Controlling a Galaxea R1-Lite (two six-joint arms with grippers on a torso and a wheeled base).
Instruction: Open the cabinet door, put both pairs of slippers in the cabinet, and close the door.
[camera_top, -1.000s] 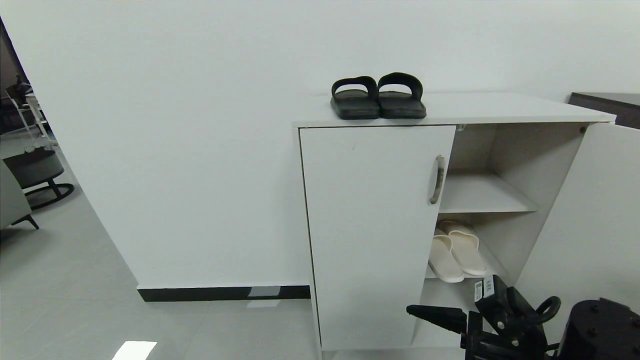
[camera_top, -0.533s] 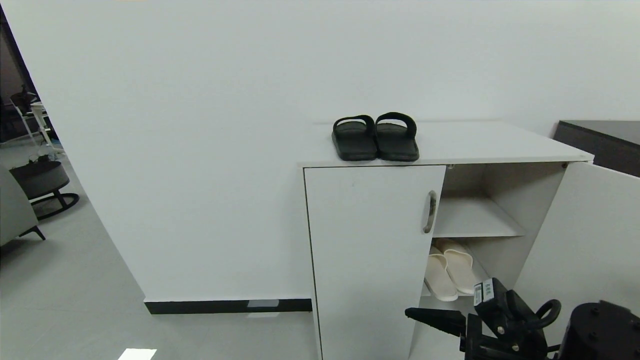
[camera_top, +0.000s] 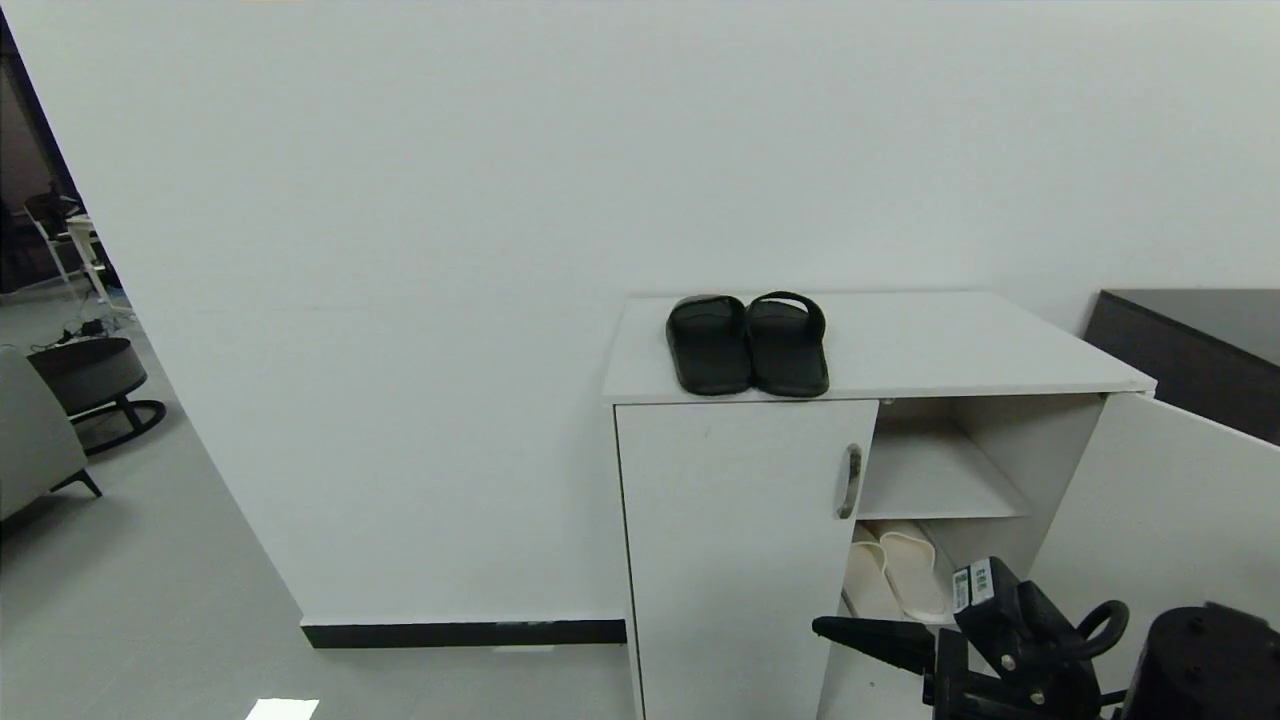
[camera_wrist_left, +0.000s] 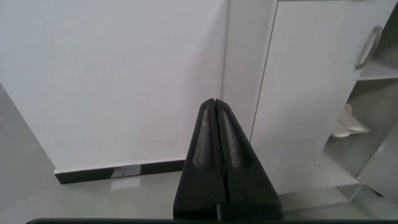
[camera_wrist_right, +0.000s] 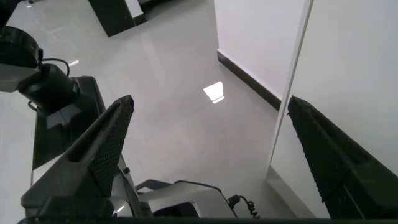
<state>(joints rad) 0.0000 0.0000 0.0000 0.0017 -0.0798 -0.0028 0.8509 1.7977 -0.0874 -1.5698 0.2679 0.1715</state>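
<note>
Currently: one pair on top, one pair shelved

A pair of black rubber slide slippers (camera_top: 747, 345) sits side by side on top of the white two-door cabinet (camera_top: 950, 350), above its closed left door (camera_top: 730, 560). The right door (camera_top: 1150, 520) stands swung open, and a pair of cream foam slippers (camera_top: 895, 575) lies inside on a lower shelf. The left gripper (camera_wrist_left: 214, 106) has its fingers (camera_wrist_left: 205, 143) pressed together. The right gripper (camera_wrist_right: 209, 106) has its fingers (camera_wrist_right: 106, 143) spread wide.

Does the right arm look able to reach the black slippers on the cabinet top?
Likely yes: the black slippers lie uncovered at the front edge of the cabinet top; the open right gripper sits low and needs raising.
</note>
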